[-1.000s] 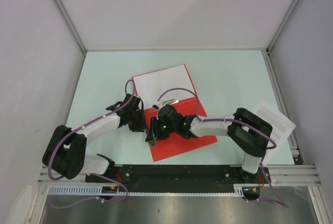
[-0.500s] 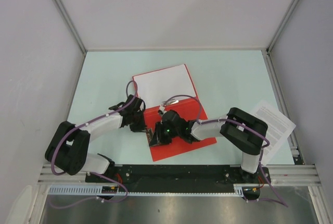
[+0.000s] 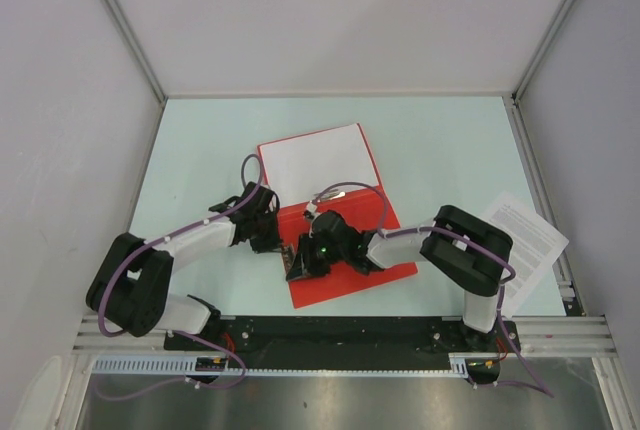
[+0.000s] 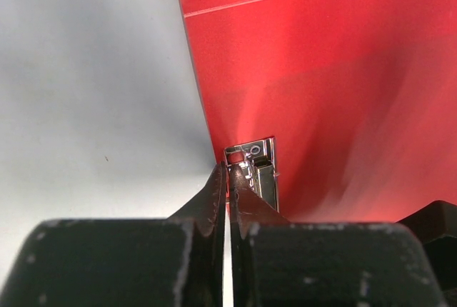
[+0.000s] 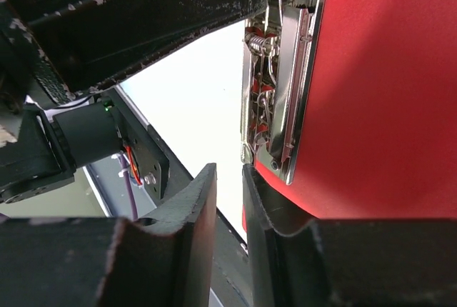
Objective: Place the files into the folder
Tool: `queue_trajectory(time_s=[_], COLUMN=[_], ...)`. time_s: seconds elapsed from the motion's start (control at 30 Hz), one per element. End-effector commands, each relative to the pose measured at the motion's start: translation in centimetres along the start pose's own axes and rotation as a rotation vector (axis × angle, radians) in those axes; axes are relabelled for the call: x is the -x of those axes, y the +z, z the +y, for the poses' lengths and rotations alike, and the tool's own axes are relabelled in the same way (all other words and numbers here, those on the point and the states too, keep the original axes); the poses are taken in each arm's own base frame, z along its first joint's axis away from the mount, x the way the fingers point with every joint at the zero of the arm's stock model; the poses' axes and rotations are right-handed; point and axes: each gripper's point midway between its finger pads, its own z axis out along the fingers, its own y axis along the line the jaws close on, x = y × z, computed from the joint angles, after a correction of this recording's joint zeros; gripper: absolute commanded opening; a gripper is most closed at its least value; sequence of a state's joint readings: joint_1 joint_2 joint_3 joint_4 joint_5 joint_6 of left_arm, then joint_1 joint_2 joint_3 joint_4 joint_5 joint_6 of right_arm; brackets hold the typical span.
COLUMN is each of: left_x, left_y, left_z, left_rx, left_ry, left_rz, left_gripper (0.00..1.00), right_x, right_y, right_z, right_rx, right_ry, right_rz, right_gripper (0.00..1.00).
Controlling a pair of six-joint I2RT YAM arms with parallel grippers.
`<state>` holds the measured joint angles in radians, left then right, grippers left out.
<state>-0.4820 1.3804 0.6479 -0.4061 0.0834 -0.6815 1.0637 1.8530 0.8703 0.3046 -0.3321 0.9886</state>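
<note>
Printed sheet [image 3: 535,235], text illegible, red folder [image 3: 340,288]

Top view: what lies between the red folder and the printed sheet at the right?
Between folder and sheet stands the right arm's elbow, over the table; top view shows it.

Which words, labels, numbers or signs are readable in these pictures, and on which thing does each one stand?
No text here can be read.
Printed sheet at the far right: lines of black print, too small to read.
White sheet on the red folder: no print visible.
Metal clip in the folder: no legible marking.
</note>
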Motion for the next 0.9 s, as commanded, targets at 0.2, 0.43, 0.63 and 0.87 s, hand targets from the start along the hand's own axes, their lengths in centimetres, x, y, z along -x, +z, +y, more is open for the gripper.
queue_trajectory(time_s=[0.2,0.43,0.63,0.87], left_x=[-0.6,-0.7,-0.8,-1.0], left_y=[0.5,0.4,0.4,0.3], left_z=[1.5,1.5,1.4,1.4], left_rx=[0.055,0.049,0.045,0.043], left_ry=[0.009,0.006,-0.003,-0.011], left_rz=[-0.007,-0.010,-0.009,-0.011], left_gripper=[0.00,0.00,0.00,0.00], right_x=[0.6,1.0,0.8,0.5], right_y=[-0.4,-0.5,0.3,0.8], right_z=[-1.8,-1.9,-1.3,-1.4], right_rx=[-0.046,0.002,0.057,0.073], right_ry=[-0.008,0.009,0.033,0.040], right_rz=[-0.019,-0.031,-0.015,-0.001], right_gripper=[0.29,0.28,0.25,0.22])
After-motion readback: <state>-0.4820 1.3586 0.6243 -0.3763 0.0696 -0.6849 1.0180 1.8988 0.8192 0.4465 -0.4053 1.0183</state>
